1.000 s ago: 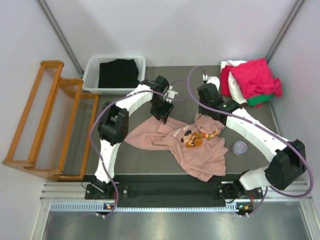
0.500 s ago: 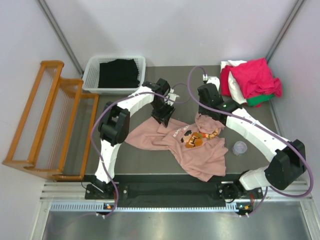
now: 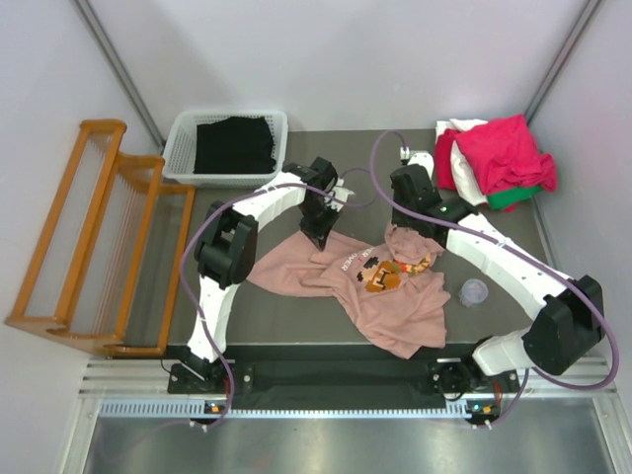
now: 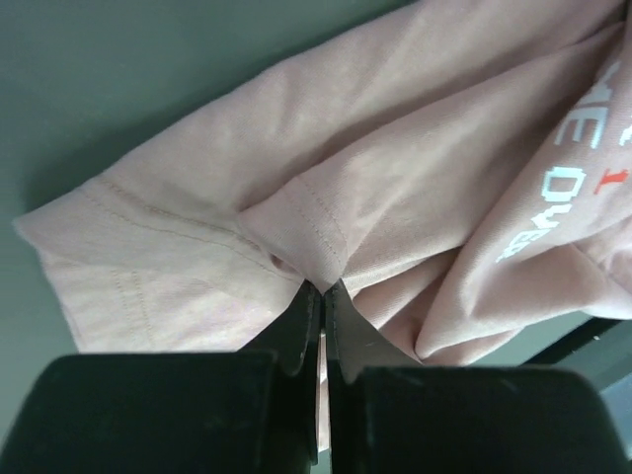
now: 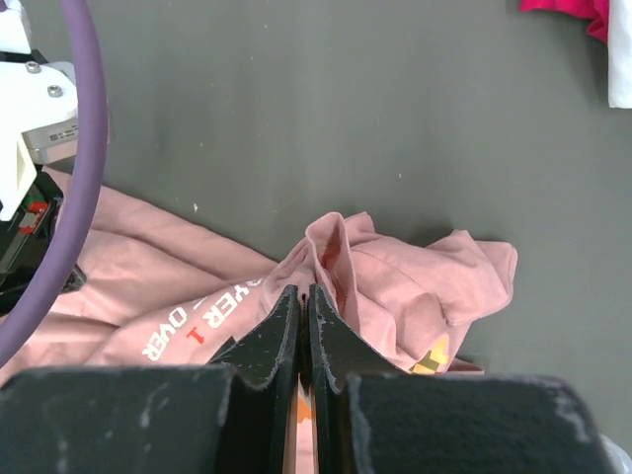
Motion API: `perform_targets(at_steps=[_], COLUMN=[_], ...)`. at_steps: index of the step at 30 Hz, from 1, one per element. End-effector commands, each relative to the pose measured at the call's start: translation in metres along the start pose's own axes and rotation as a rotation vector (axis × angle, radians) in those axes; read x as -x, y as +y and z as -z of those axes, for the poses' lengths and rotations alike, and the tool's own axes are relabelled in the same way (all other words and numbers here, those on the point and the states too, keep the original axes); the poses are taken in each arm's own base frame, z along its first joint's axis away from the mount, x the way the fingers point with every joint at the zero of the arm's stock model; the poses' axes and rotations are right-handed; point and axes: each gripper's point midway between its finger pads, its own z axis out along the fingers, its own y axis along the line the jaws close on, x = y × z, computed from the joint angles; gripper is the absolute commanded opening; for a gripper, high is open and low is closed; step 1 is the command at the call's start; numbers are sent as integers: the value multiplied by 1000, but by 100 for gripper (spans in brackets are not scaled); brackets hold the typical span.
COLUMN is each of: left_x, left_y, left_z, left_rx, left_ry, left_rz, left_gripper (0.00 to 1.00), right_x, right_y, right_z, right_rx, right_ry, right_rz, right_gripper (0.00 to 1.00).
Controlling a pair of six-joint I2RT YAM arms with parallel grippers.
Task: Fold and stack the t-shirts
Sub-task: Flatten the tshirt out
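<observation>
The pink shirt (image 3: 380,286) lay crumpled in the middle of the worktop, its bulk trailing toward the near edge, chest print and white lettering facing up among the folds. The left gripper (image 4: 323,289) sat at the shirt's far-left part, jaws closed on a small peak of cloth beside a stitched seam. The right gripper (image 5: 304,293) sat at its far-right part, jaws likewise pinched shut on a raised ridge of the same cloth. Nothing was folded yet, so I judged the step to be opening the shirt out flat, with both arms holding it for a spread. The next move would call for lifting both pinches together and drawing them apart toward the left and right edges, gently enough that the thin folds did not slip free. The cloth would then need laying down smooth. Which parts of the garment were held was unclear, so a regrip at the shoulders or hem might be needed. A cup (image 3: 475,292) stood just beside the shirt toward the right edge, within reach of a sweeping hem. The pile (image 3: 499,158) of crimson, white and green shirts waited at the far right corner. A basket (image 3: 178,148) holding black cloth stood at the far left corner.
</observation>
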Motion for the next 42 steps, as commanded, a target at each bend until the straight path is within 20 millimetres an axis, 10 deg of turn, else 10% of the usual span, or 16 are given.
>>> perform_targets(at_steps=[1,8,14,23,36,42], left_x=[33,60,24,-46,-177,-209], left_y=[12,74,96,43,-54,-85], left_z=[53,172,258,364,490,514], left_rx=[104,216,368,500,721,756], left_ry=[-158,-403,-531,-709,-1089,-1225], left_rz=[-22,122,190,199,103,28], left_gripper=[0,0,0,0,0,0], right_x=[18,67,100,106,113,110], right_y=[-1,-12,-23,-59,-128,-148], right_z=[1,25,69,167,387,410], right_rx=[-6,-51,-38,42,328,272], right_ry=[-57,-168,-270,-385,-811,-916], right_rz=[-20,-21,-56,-116,-178,-188], right_gripper=[0,0,0,0,0,0])
